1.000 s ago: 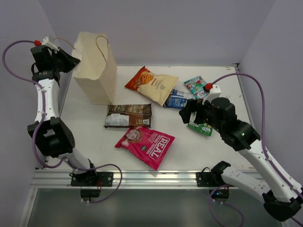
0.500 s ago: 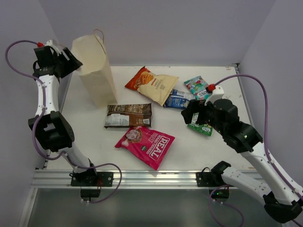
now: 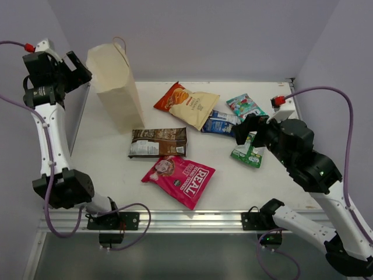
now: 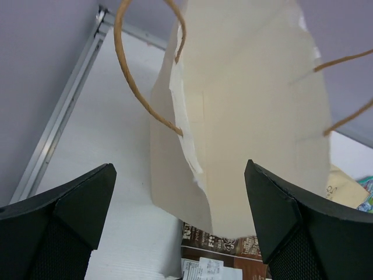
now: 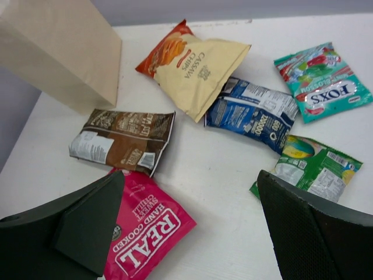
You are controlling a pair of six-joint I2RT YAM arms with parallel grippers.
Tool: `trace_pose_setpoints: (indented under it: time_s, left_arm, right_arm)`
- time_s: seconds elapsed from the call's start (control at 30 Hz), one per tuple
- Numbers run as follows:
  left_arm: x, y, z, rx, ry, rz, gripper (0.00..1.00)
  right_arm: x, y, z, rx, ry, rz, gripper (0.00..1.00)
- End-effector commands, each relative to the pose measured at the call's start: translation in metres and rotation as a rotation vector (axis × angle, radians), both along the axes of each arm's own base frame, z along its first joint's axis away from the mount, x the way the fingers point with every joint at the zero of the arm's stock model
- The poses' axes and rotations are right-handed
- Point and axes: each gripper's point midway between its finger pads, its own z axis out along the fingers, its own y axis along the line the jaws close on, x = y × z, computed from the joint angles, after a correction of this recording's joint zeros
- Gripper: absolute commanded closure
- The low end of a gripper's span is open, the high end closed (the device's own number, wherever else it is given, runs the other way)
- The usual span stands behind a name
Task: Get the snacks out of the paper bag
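One tall cream paper carrier bag (image 3: 113, 81) stands at the white counter's (image 3: 111, 169) far-left corner. The left fingers (image 4: 76, 204) are spread beside it, apart from it. The right fingers (image 5: 309, 233) are spread and hold nothing.

Six foil packets lie out: pink "REAL" bag (image 3: 179, 179), brown pack (image 3: 157, 143), orange-and-cream chip bag (image 3: 187, 104), blue pack (image 3: 220, 123), green pack (image 3: 247, 153), teal-pink pack (image 3: 240, 105).

The unloading looks finished. Next, check the bag's hidden inside.

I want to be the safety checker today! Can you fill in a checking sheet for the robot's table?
Surface: white table, no spills seen.
Job's things: bag stands back left; outside it lie pink pack, brown pack, chip bag, blue pack, green pack, teal pack.
Clutter: nothing seen.
Claws: left claw open beside the bag, not touching; right claw open near the green pack, holding nothing.
Cables: purple cables loop off both arms, clear of the packs.
Surroundings: lilac walls; metal rail at near edge.
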Motion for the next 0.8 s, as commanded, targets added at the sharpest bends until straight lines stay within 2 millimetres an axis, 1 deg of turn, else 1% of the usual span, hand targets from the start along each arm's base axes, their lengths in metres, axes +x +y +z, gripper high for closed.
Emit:
trace_pose_setpoints:
  time_s: [0.0, 0.03, 0.07, 0.1, 0.13, 0.17, 0.2, 0.23, 0.3, 0.33, 0.4, 0.43, 0.5, 0.53, 0.57, 0.67, 0.7, 0.77]
  left_arm:
    - [-0.047, -0.012, 0.043, 0.067, -0.086, 0.008, 0.00]
    - [-0.067, -0.018, 0.062, 0.096, -0.146, 0.013, 0.00]
    - [-0.078, -0.024, 0.067, 0.107, -0.169, 0.011, 0.00]
    - [-0.085, -0.031, 0.055, 0.114, -0.158, -0.002, 0.00]
    - [-0.105, -0.049, 0.077, 0.160, -0.235, -0.037, 0.00]
    - [-0.115, -0.057, 0.081, 0.177, -0.255, -0.057, 0.00]
    - [-0.123, -0.066, 0.084, 0.198, -0.266, -0.079, 0.00]
    - [-0.139, -0.078, 0.085, 0.245, -0.278, -0.108, 0.00]
    - [-0.152, -0.083, 0.080, 0.287, -0.269, -0.125, 0.00]
    - [-0.162, -0.083, 0.069, 0.307, -0.248, -0.125, 0.00]
    - [-0.169, -0.084, 0.063, 0.308, -0.246, -0.124, 0.00]
    - [-0.175, -0.087, 0.061, 0.297, -0.254, -0.127, 0.00]
    - [-0.179, -0.089, 0.063, 0.289, -0.262, -0.133, 0.00]
    - [-0.181, -0.089, 0.065, 0.289, -0.268, -0.132, 0.00]
    - [-0.184, -0.089, 0.073, 0.292, -0.287, -0.130, 0.00]
    - [-0.187, -0.087, 0.086, 0.305, -0.308, -0.113, 0.00]
    - [-0.190, -0.087, 0.097, 0.309, -0.334, -0.108, 0.00]
    - [-0.189, -0.087, 0.105, 0.319, -0.347, -0.110, 0.00]
  right_arm:
    - [-0.004, -0.026, 0.045, 0.010, -0.124, -0.085, 0.01]
    - [-0.005, -0.031, 0.053, -0.009, -0.154, -0.094, 0.01]
    - [-0.005, -0.040, 0.064, -0.016, -0.190, -0.127, 0.01]
    - [-0.007, -0.047, 0.077, 0.001, -0.244, -0.150, 0.01]
    - [-0.008, -0.055, 0.085, -0.023, -0.286, -0.168, 0.01]
    - [-0.009, -0.060, 0.093, -0.031, -0.324, -0.179, 0.01]
    - [-0.011, -0.069, 0.106, -0.024, -0.374, -0.216, 0.01]
    - [-0.016, -0.079, 0.115, -0.047, -0.409, -0.239, 0.01]
    - [-0.023, -0.097, 0.131, -0.059, -0.454, -0.301, 0.01]
    - [-0.027, -0.104, 0.137, -0.068, -0.473, -0.321, 0.01]
    - [-0.035, -0.118, 0.152, -0.054, -0.520, -0.364, 0.01]
    - [-0.044, -0.126, 0.159, -0.055, -0.554, -0.376, 0.01]
    - [-0.052, -0.137, 0.169, -0.061, -0.603, -0.404, 0.01]
    - [-0.055, -0.144, 0.171, -0.074, -0.614, -0.424, 0.01]
    - [-0.061, -0.150, 0.175, -0.070, -0.631, -0.440, 0.01]
    - [-0.073, -0.162, 0.183, -0.070, -0.672, -0.466, 0.01]
    - [-0.076, -0.165, 0.185, -0.065, -0.683, -0.468, 0.01]
    - [-0.080, -0.170, 0.186, -0.063, -0.693, -0.481, 0.01]
